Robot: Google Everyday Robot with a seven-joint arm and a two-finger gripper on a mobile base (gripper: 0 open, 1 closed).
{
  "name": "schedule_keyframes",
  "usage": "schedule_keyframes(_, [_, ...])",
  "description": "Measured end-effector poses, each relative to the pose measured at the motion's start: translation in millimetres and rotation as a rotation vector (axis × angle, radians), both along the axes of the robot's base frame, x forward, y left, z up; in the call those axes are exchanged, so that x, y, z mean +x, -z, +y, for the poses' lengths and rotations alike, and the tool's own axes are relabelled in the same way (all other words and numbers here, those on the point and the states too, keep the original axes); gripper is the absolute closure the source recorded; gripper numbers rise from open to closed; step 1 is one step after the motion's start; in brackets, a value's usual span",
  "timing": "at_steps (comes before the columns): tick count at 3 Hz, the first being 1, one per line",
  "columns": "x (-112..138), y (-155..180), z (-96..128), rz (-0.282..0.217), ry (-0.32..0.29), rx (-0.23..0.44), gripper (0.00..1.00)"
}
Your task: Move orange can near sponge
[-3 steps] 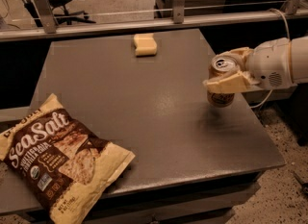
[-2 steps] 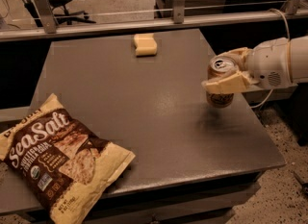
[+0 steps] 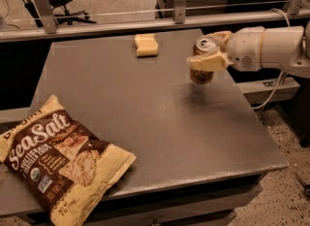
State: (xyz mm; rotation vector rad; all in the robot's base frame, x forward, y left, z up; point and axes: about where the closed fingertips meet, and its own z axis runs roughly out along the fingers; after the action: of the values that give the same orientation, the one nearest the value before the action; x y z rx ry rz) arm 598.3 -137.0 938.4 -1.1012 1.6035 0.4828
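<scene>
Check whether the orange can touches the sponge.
Apart. The camera view shows bare table between the sponge and the orange can, held by the claw at the table's right side.

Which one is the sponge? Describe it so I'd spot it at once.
On the grey table, near its far edge, lies the sponge, left of the gripper holding the orange can. It is a small, plain pale yellow block, unlike the big printed chip bag at the near left.

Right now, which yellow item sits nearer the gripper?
The small pale sponge at the far edge of the table; the gripper, shut on the orange can, hangs close by. The chip bag lies at the near-left corner.
</scene>
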Motion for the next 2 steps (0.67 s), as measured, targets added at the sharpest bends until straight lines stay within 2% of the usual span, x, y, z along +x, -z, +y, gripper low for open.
schedule_keyframes(1, [74.5, -9.3, 18.8, -0.072, -0.009, 0.032, 1.00])
schedule_keyframes(2, [138.1, -16.3, 32.6, -0.117, -0.010, 0.036, 1.00])
